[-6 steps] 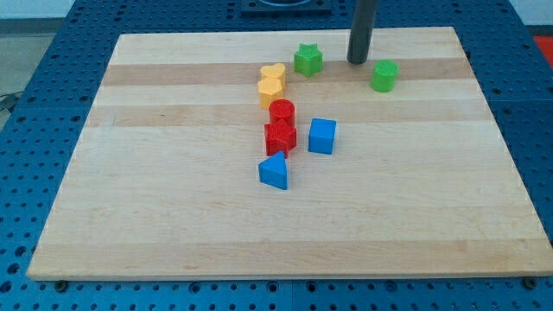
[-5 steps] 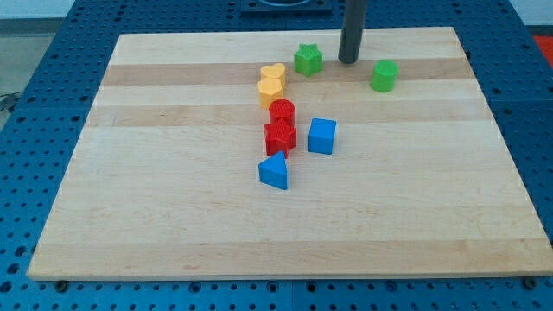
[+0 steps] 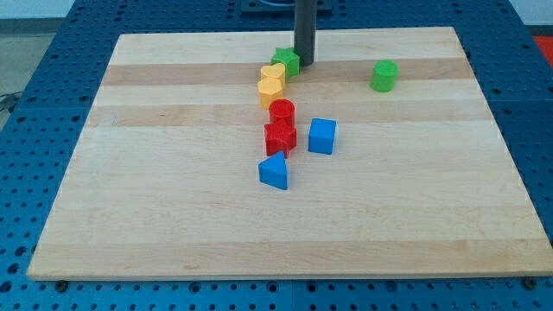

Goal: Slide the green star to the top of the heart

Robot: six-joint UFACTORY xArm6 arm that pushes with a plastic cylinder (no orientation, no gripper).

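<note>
My tip (image 3: 304,63) is a bare rod end with nothing to open or close and holding nothing; it presses against the right side of the green star (image 3: 284,62). The star sits far on the board, touching or nearly touching the yellow heart (image 3: 273,76) at the heart's far-right corner.

I judge the star to be a small, light, rigid block that slides easily on the smooth wood. I cannot grasp it, only shove it. Its points make it likely to spin if I push off-centre, so I should bear on the middle of a side, ideally in a notch between two points.

Room is tight on the left: the heart lies just beside the star, with another yellow block (image 3: 270,91), a red cylinder (image 3: 282,111) and a red block (image 3: 281,136) strung nearer behind it, so a hard push would jostle that line. The far edge of the board (image 3: 173,41) is close but leaves some bare strip. To the right the wood is open as far as the green cylinder (image 3: 384,75), well apart.
</note>
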